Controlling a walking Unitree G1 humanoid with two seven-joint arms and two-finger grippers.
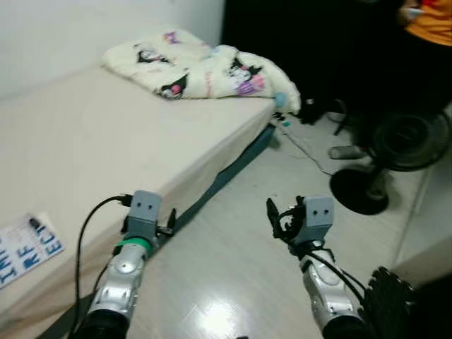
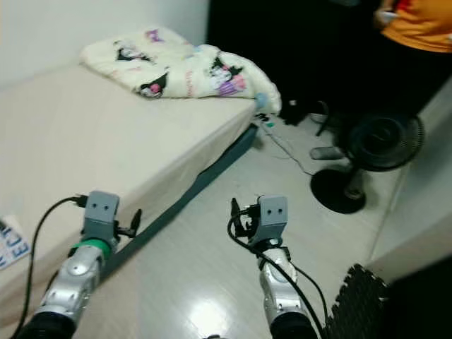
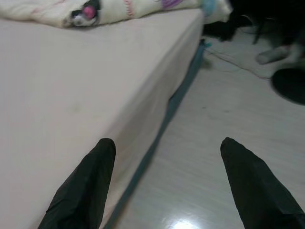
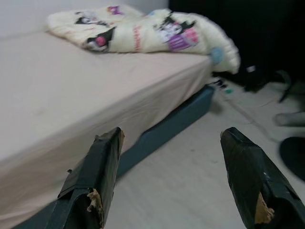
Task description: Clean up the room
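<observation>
A cream blanket [image 1: 205,67] printed with cartoon figures lies rumpled at the far end of the bed [image 1: 92,141], one corner drooping over the mattress edge. A white paper with blue letters [image 1: 25,251] rests on the near left of the mattress. My left gripper [image 3: 167,186] is open beside the bed's side, above the floor, holding nothing. My right gripper [image 4: 174,179] is open over the pale floor, also empty, pointing toward the blanket [image 4: 143,31].
A black floor fan [image 1: 395,152] stands on the floor at the right, with cables [image 1: 304,145] trailing from the bed's foot. A person in an orange top [image 1: 431,21] is at the upper right. A dark ribbed mat [image 1: 388,300] lies near my right arm.
</observation>
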